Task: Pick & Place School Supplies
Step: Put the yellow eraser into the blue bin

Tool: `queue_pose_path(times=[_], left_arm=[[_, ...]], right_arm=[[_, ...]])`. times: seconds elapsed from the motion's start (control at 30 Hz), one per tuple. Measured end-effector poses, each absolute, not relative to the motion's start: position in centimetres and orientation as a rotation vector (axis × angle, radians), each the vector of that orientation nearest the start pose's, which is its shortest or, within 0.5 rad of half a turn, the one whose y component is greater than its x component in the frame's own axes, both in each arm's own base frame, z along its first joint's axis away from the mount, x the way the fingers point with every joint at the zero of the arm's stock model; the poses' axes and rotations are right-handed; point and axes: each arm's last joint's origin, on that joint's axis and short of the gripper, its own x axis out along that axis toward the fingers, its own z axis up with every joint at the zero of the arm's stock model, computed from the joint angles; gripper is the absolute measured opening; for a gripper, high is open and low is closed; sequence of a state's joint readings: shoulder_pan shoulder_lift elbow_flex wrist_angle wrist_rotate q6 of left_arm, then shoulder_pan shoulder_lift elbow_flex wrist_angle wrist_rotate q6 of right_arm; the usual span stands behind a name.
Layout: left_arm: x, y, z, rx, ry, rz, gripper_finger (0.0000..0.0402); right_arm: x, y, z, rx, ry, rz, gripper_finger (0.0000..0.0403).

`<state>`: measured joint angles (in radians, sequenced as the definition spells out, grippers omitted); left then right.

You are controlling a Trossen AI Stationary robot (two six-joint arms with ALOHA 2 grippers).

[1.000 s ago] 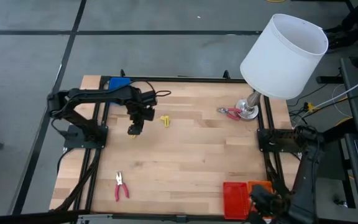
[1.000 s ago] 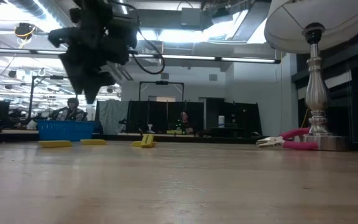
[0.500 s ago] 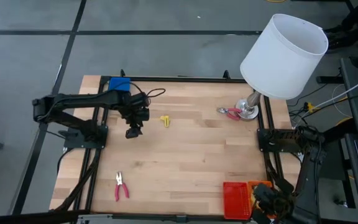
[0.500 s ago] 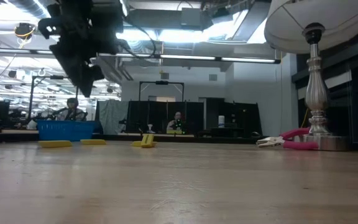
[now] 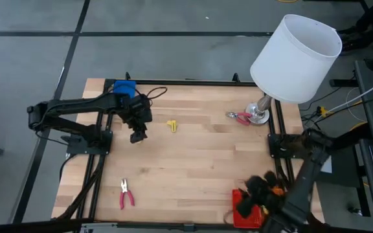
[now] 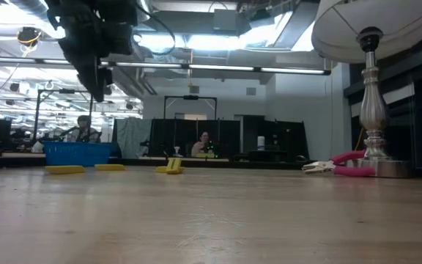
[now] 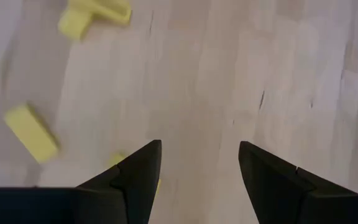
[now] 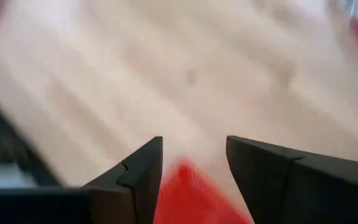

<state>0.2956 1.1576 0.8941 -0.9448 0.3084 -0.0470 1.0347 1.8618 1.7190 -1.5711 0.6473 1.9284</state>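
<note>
My left gripper [image 5: 136, 134] hangs open and empty above the table's far left part, high over the wood in the low view [image 6: 94, 55]. Its wrist view [image 7: 199, 146] shows yellow pieces on the wood below: one [image 7: 31, 132], one [image 7: 95, 12], and one half hidden behind a finger [image 7: 118, 160]. A yellow piece [image 5: 171, 125] lies right of the gripper. One red-handled tool [image 5: 126, 194] lies at the near left. The other [image 5: 240, 117] lies beside the lamp base. My right gripper [image 5: 254, 193] is open and empty above the red tray [image 8: 188, 190].
A blue tray [image 5: 123, 87] stands at the far left corner. A red tray [image 5: 243, 208] and an orange tray [image 5: 276, 191] stand at the near right. A lamp with a white shade [image 5: 296, 58] stands at the far right on a metal base [image 6: 376, 110].
My left gripper has risen and drawn a little toward the table's left edge, staying open. My right arm has swung in from the near right corner and now stands over the red tray.
</note>
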Motion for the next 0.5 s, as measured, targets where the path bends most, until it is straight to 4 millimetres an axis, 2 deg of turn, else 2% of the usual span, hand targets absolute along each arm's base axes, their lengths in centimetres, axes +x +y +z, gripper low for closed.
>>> queue_pose_path(times=[0.13, 0.3, 0.5], left_arm=[[18.9, 4.7, 23.8, -0.509, 1.228, 0.182, 0.0207], [17.7, 3.8, 20.3, -0.786, 1.268, 0.592, 0.0197], [17.4, 3.1, 17.6, -0.962, 1.192, 0.723, 0.0172]], right_arm=[[21.1, 26.0, 29.3, 0.445, 0.696, -0.788, 0.0179], [23.1, 24.2, 29.6, 0.475, 0.605, -0.851, 0.0178], [23.8, 22.9, 31.1, 0.469, 0.52, -0.843, 0.0178]])
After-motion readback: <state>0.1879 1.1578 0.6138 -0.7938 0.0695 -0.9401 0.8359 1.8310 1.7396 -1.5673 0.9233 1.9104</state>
